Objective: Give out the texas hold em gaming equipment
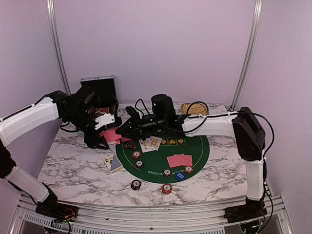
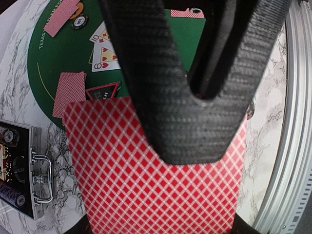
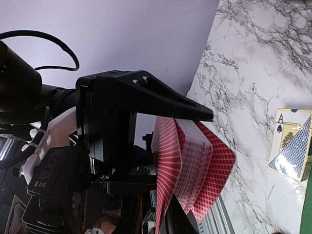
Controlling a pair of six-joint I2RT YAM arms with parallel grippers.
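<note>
My left gripper holds a small fan of red-backed playing cards, held above the table's left side. My right gripper reaches across from the right, and its black fingertips are pinched together over the cards' upper edge. In the right wrist view the cards spread in a fan below the black left gripper body. On the green mat lie face-up cards, several face-down cards, a black triangular marker, striped chips and a blue disc.
A blue card box lies on the marble just left of the mat. Two chip stacks sit near the front edge. The silver case stands at the back left, and a tan woven tray at the back right.
</note>
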